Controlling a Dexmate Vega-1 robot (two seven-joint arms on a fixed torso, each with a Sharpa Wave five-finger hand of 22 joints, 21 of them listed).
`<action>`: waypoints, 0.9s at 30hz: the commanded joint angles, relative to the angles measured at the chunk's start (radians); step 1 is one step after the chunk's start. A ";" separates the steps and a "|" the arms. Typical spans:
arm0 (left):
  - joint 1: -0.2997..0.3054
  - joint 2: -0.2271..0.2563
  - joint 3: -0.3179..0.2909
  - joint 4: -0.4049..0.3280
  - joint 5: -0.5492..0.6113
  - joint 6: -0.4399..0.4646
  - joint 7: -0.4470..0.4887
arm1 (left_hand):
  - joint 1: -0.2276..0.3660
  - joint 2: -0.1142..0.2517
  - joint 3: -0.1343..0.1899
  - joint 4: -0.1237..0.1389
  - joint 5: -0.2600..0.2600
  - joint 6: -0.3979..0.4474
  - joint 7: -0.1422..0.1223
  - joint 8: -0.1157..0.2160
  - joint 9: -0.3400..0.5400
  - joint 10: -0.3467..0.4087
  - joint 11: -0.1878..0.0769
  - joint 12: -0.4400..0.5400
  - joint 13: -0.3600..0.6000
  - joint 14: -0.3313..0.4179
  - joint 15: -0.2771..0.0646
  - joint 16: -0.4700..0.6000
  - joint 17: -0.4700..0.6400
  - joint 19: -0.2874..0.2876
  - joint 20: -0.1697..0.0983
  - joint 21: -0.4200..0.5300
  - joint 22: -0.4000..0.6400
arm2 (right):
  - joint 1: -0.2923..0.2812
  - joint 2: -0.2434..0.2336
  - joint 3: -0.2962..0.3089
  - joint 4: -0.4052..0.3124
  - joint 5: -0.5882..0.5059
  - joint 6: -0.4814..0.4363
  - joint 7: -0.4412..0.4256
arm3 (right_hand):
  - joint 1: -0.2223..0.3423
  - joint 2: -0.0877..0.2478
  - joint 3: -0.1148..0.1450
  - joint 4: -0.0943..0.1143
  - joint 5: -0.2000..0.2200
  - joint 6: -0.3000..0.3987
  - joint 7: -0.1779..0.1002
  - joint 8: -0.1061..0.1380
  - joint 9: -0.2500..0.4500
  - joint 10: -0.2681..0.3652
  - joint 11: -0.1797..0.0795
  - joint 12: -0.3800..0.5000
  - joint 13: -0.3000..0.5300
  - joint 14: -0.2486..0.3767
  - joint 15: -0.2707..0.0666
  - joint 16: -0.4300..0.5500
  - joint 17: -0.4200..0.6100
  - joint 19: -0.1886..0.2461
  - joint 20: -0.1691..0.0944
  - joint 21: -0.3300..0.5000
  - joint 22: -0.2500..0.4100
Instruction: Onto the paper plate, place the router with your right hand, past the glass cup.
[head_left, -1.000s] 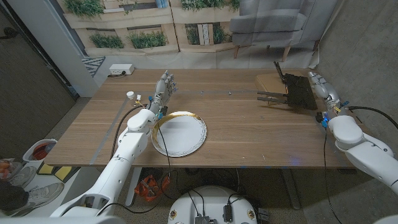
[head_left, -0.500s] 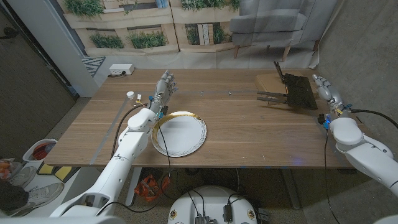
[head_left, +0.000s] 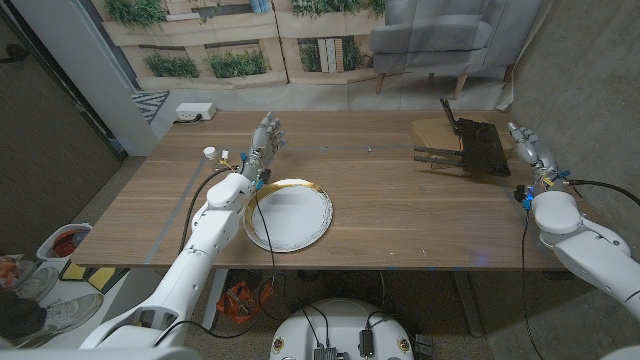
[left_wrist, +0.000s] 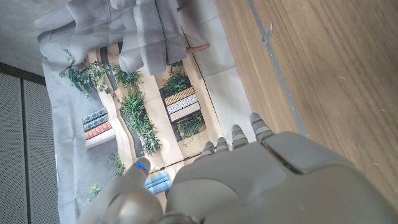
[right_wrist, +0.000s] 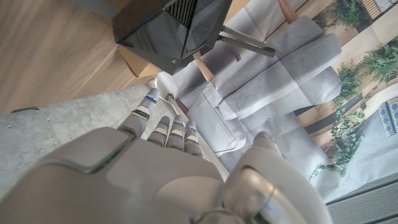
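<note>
Spanning the view, wooden table (head_left: 400, 215), grey armchair (head_left: 440, 35) behind

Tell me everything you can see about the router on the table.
The router is a flat black box with thin antennas sticking out, one up at its far corner and others toward the table's middle. It looks like dark plastic with a finely ribbed top. It sits at the table's far right, partly on a brown cardboard piece. The right hand is just beside it, not touching. In the right wrist view a small blue light shows on its edge.
</note>
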 joint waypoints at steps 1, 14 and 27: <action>-0.010 -0.005 0.002 0.011 0.005 0.001 0.000 | 0.000 0.114 -0.004 -0.002 0.009 -0.138 0.002 0.003 0.004 -0.222 0.001 0.005 0.003 -0.210 0.006 0.007 0.005 -0.083 0.005 -0.001 0.005 | 0.001 0.019 0.007 -0.017 0.002 -0.072 -0.057 | 0.016 0.002 0.004 -0.014 -0.002 0.016 0.007 0.007 0.003 0.023 0.005 0.007 0.006 0.029 0.006 0.008 0.003 0.039 0.017 0.009 0.002; -0.008 -0.004 0.006 0.001 0.012 0.008 0.004 | 0.000 0.114 -0.004 -0.002 0.009 -0.138 0.003 0.003 0.004 -0.222 0.002 0.005 0.003 -0.210 0.006 0.007 0.005 -0.082 0.005 -0.002 0.005 | 0.001 0.034 0.016 -0.017 0.030 -0.107 -0.066 | 0.020 0.000 0.003 -0.022 -0.007 0.035 0.018 0.009 0.004 0.062 0.026 0.015 0.006 0.081 0.030 0.015 0.005 0.080 0.040 0.010 0.002; -0.001 -0.002 0.007 -0.013 0.014 0.015 0.008 | 0.000 0.114 -0.004 -0.002 0.009 -0.138 0.003 0.003 0.004 -0.223 0.004 0.005 0.003 -0.210 0.006 0.007 0.005 -0.083 0.006 -0.003 0.005 | -0.003 0.072 0.042 0.000 0.121 -0.090 -0.040 | 0.040 0.011 0.013 -0.036 -0.009 0.046 0.029 0.007 0.005 0.065 0.033 0.009 0.007 0.102 0.047 0.010 0.006 0.127 0.111 0.010 0.000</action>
